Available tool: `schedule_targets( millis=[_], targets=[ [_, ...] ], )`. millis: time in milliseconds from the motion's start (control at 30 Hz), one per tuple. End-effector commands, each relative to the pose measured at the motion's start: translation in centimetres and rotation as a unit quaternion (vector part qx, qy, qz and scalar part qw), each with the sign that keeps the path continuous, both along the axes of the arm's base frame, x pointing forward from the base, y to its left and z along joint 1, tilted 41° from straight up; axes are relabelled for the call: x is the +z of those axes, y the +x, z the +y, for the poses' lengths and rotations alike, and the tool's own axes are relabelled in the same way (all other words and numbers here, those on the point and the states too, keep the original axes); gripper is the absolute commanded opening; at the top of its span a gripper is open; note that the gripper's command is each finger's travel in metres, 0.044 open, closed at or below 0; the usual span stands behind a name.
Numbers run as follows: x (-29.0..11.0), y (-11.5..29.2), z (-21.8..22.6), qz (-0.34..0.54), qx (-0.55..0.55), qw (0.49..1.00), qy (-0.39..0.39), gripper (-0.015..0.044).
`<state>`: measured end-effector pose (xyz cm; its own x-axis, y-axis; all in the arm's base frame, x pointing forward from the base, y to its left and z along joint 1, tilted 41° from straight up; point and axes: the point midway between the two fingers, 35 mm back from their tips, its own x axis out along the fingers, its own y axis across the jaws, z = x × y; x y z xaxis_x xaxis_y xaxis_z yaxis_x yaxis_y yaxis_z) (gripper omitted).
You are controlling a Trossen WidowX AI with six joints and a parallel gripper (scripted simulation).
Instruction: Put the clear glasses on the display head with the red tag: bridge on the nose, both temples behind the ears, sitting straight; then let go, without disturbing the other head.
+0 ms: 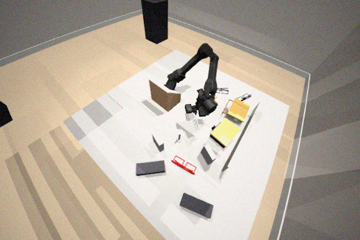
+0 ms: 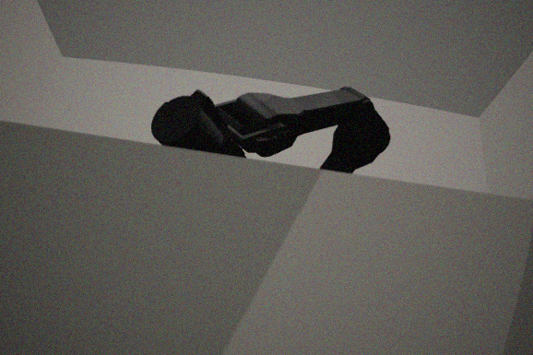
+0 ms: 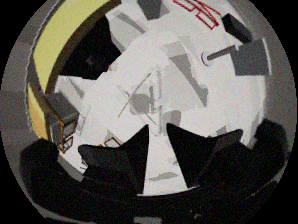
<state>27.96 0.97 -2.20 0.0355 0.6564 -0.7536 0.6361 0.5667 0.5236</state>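
The clear glasses (image 1: 196,122) (image 3: 159,92) lie on the white table under the hand, with thin, faint frames. My gripper (image 3: 157,126) is partly open and empty, its fingertips a short gap apart, above and just short of the clear glasses in the wrist view. In the top view the hand hides its fingers. Two blocks with yellow faces, a nearer one (image 1: 225,131) (image 3: 55,42) and a farther one (image 1: 239,109), stand right of the hand; they may be the display heads. Orange-brown glasses (image 3: 65,136) are at the farther one. No red tag can be made out.
Red glasses (image 1: 184,166) (image 3: 197,11) lie toward the front, with a dark flat box (image 1: 151,168) and another (image 1: 196,205). A small post (image 1: 179,138) and grey wedges (image 1: 208,155) stand between. A long panel (image 1: 243,136) is right of the yellow blocks; a brown panel (image 1: 165,95) is left.
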Motion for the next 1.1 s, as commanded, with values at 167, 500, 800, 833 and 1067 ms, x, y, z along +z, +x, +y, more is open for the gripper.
schedule_targets(
  millis=[167, 500, 800, 833, 1067],
  targets=[
    [-0.7, 0.0, 0.4, -0.002, 0.003, 1.0, -0.003, 0.012],
    [-2.0, 0.0, 1.4, -0.002, 0.003, 1.0, -0.003, 0.012],
    [-3.1, -0.1, 2.3, -0.002, 0.003, 1.0, -0.003, 0.012],
    [-3.3, -0.1, 2.4, -0.002, 0.003, 1.0, -0.003, 0.012],
    [-4.1, -0.3, 3.1, -0.002, 0.003, 1.0, -0.002, 0.012]
  ],
)
